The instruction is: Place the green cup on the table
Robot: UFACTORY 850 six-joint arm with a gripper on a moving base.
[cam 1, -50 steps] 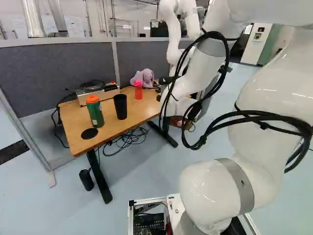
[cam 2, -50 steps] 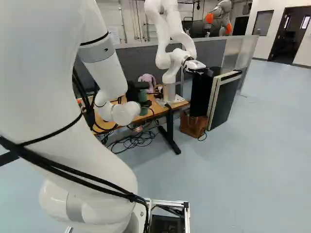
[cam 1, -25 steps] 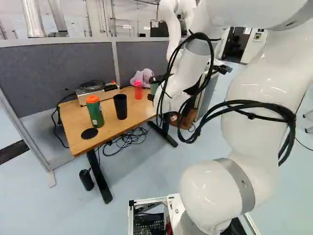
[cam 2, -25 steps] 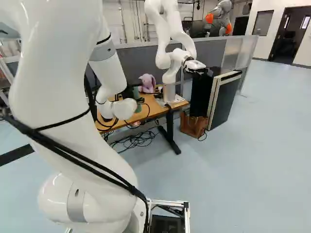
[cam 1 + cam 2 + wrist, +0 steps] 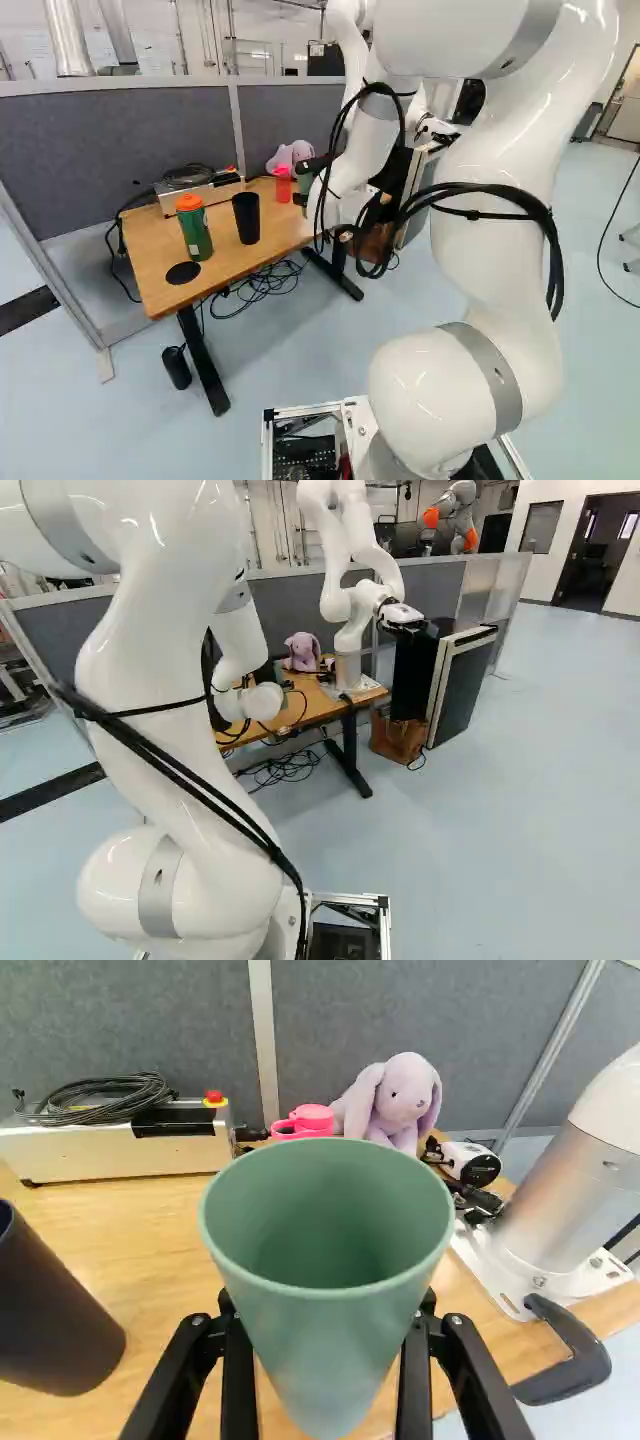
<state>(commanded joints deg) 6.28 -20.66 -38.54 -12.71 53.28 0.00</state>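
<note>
Well, green cup (image 5: pixel 328 1350) in claw (image 5: pixel 305 183).

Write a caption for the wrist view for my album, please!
A black gripper holds the green cup, with a wooden table and a floppy-eared purple toy bunny beyond.

Matt green cup (image 5: pixel 328 1345), smooth wood table (image 5: pixel 160 1230), plush rabbit (image 5: pixel 402 1095).
</note>
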